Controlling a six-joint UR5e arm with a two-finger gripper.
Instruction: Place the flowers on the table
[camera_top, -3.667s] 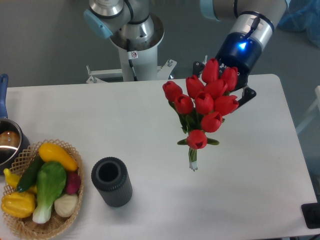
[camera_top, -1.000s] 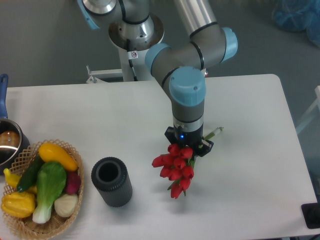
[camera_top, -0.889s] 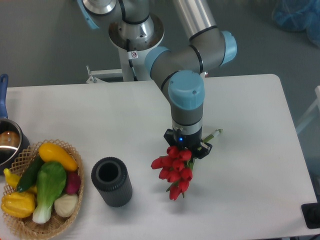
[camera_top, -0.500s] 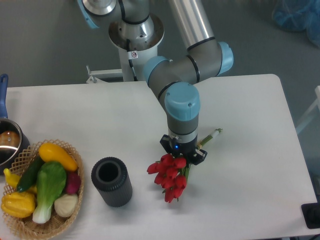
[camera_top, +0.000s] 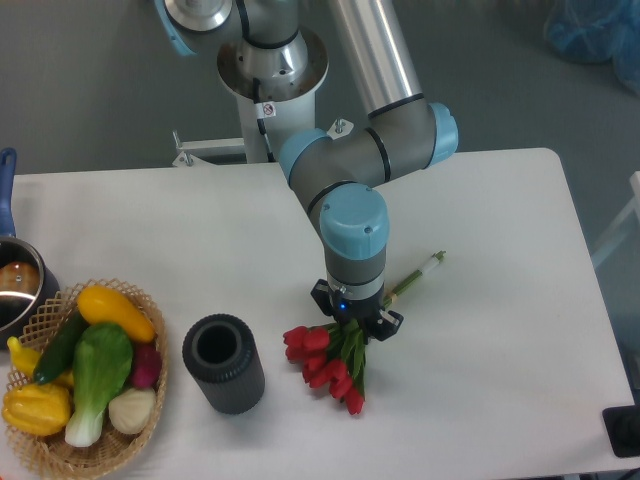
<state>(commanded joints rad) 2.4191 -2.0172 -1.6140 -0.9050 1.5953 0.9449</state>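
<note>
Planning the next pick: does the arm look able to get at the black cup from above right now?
Probably not yet: the cup stands clear with nothing over it, but the gripper seems occupied with the flowers.

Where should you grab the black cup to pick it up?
Probably by its ribbed side wall, coming down from above. The cup stands upright with its open mouth up and bare table around it. The basket sits to its left, so close the fingers front to back.
</note>
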